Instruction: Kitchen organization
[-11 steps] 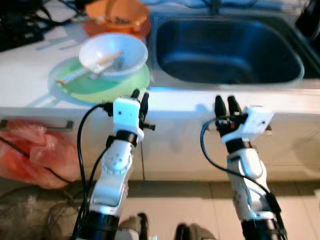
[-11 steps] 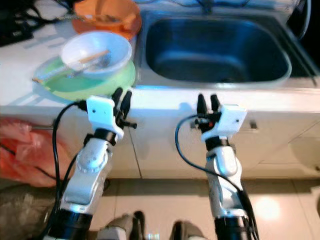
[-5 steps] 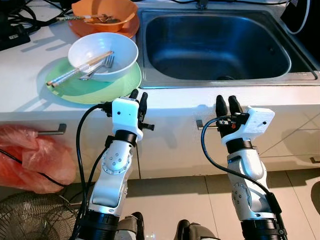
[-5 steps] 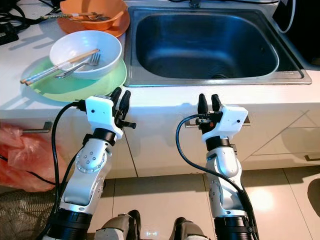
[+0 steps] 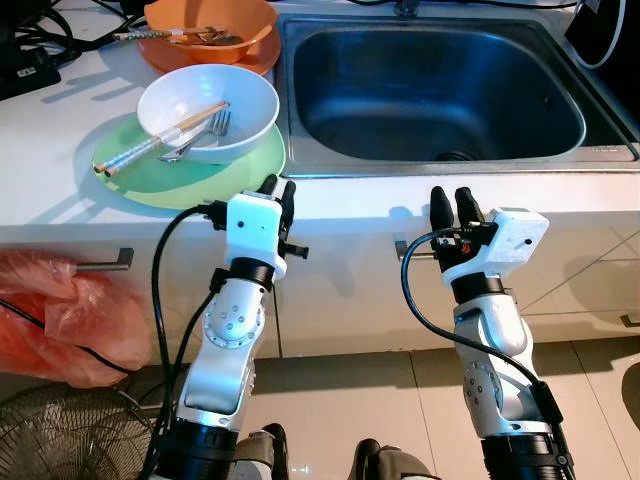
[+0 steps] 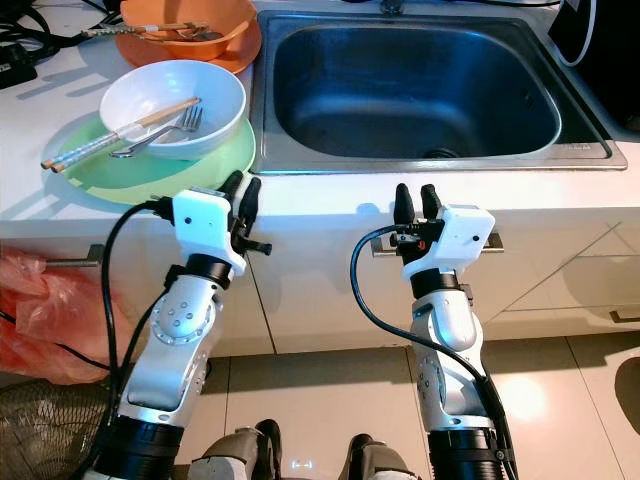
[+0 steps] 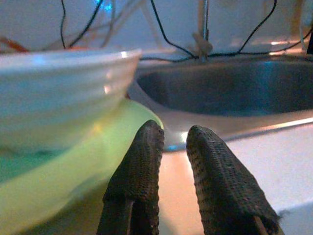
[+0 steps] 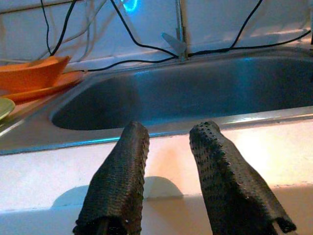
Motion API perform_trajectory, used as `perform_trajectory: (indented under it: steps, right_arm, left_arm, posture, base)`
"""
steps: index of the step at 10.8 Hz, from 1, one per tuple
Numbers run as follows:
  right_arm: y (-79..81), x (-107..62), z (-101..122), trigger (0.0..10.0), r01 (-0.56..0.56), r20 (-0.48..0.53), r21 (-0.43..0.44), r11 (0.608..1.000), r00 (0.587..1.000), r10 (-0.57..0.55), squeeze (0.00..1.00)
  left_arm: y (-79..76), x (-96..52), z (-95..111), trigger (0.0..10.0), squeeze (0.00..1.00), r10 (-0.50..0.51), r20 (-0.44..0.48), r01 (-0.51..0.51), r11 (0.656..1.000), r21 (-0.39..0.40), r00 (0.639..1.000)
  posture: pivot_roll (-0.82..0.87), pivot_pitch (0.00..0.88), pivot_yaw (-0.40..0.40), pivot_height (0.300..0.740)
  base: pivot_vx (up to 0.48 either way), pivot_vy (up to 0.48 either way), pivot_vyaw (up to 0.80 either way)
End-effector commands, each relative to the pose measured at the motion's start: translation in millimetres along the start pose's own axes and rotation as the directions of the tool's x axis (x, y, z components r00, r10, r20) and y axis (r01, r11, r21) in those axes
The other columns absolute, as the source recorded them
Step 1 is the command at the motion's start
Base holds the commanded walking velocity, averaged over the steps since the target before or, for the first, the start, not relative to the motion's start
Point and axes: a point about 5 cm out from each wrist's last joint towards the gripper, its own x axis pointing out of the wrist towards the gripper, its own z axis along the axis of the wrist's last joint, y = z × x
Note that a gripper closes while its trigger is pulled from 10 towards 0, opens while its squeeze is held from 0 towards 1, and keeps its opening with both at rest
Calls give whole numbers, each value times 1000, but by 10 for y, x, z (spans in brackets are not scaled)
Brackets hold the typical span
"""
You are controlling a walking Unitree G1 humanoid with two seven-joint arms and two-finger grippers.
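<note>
**Dirty dishes stacked by the sink, both arms poised at the tabletop edge**

Largest first: white tabletop (image 5: 60,130) with a deep stainless-steel sink (image 5: 430,90) set into it, basin bare. Beside the sink, nearest the front edge, a round pale-green plate (image 5: 185,175) carrying a white ceramic bowl (image 5: 210,105); inside the bowl, a pair of wooden chopsticks (image 5: 160,135) jutting over the rim and a metal fork (image 5: 205,135). Further back, an orange bowl (image 5: 210,22) on an orange plate with more cutlery. Below the tabletop, white cabinet fronts and a red plastic bag (image 5: 60,320) by a drawer handle.

Likely risks: lifting the green plate from its edge could tip the white bowl and spill chopsticks and fork; the glazed bowl rim looks slippery for two narrow fingers; a low approach could strike the tabletop edge.

Left gripper (image 5: 279,190) raised, pointing level forward, just short of the green plate's near rim, fingers slightly parted, grasping nothing. Right gripper (image 5: 453,198) likewise level before the sink's front lip, fingers apart, empty.
</note>
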Motion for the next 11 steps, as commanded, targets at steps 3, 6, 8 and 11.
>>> perform_trajectory:
  steps: [3, 6, 8, 11]
  right_arm:
    - [-42, -3, -42, 10000, 13, -27, 5, 1000, 1000, -13, 0]
    - [-37, 7, -61, 10000, 7, -33, 9, 1000, 999, -7, 0]
    - [-13, 23, -83, 10000, -5, -39, 16, 1000, 999, 5, 0]
    - [1, 57, -105, 10000, -19, -45, 21, 1000, 999, 20, 0]
  left_arm:
    - [-32, 29, 208, 10000, 0, -20, 88, 13, 997, 72, 996]
    - [156, -117, 164, 10000, 0, 41, 54, -46, 994, 100, 998]
    - [342, -249, 129, 10000, 0, 124, 28, -126, 986, 109, 992]
    - [479, -461, -15, 10000, 0, 216, -17, -209, 960, 188, 976]
  posture:
    - [105, 212, -40, 740]
    - [126, 201, -46, 740]
    - [150, 193, -54, 740]
    - [166, 199, -68, 740]
  base:
    - [0, 0, 0]
    - [0, 0, 0]
    - [0, 0, 0]
    - [0, 0, 0]
